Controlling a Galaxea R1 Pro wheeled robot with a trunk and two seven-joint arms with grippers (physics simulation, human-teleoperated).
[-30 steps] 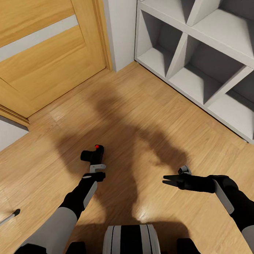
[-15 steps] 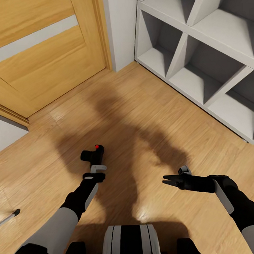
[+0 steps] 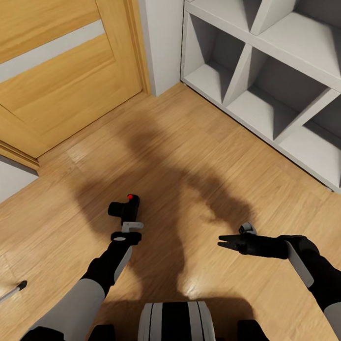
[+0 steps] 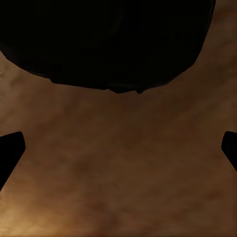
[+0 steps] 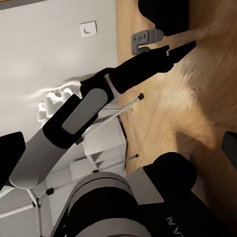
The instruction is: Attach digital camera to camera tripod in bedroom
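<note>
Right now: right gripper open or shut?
Open. In the head view the right gripper shows two fingers spread in a V with nothing between them, held above the wood floor.

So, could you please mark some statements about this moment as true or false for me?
1. The digital camera is at the tip of the left hand. True.
2. The right hand carries a tripod. False: it holds nothing.
3. A wooden door is ahead, to the left. True.
4. The white shelf is full of books. False: the compartments in view are empty.
</note>
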